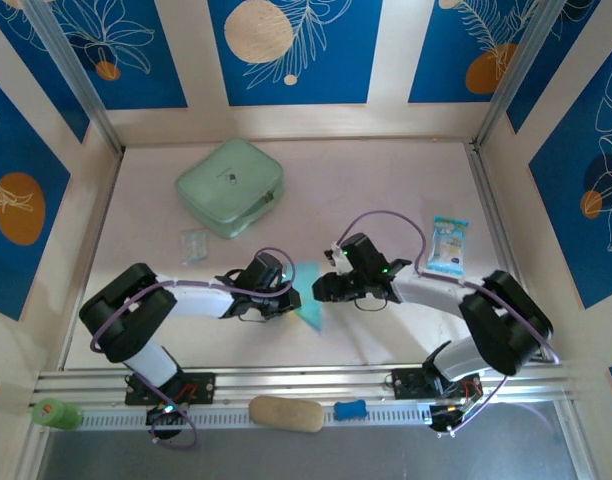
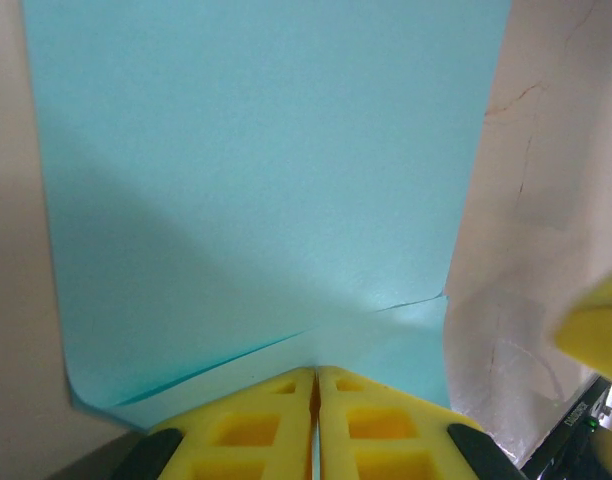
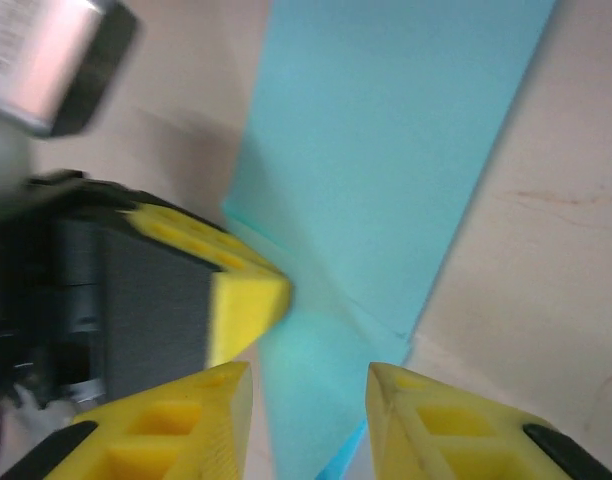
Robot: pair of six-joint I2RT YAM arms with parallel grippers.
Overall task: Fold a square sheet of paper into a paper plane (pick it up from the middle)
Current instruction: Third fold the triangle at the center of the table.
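The light cyan-blue sheet of paper (image 1: pixel 309 295), folded into creased layers and narrowing toward the near side, sits between the two grippers at the table's middle. My left gripper (image 1: pixel 289 298) is shut on its edge. In the left wrist view the yellow fingers (image 2: pixel 256 425) press together on the paper (image 2: pixel 266 180), and a fold line runs out from the fingertips. My right gripper (image 1: pixel 321 288) faces it from the right. In the right wrist view it (image 3: pixel 308 385) is open, with the paper (image 3: pixel 386 150) running between its spread fingertips. The left gripper's yellow fingers (image 3: pixel 241 285) pinch the paper just beyond.
A mint-green rounded case (image 1: pixel 230 186) lies at the back left, with a small clear wrapper (image 1: pixel 193 243) in front of it. A printed blue-white packet (image 1: pixel 448 245) lies at the right. A tan object (image 1: pixel 286 413), a blue piece (image 1: pixel 351 410) and a green bottle (image 1: pixel 56 413) sit along the front rail.
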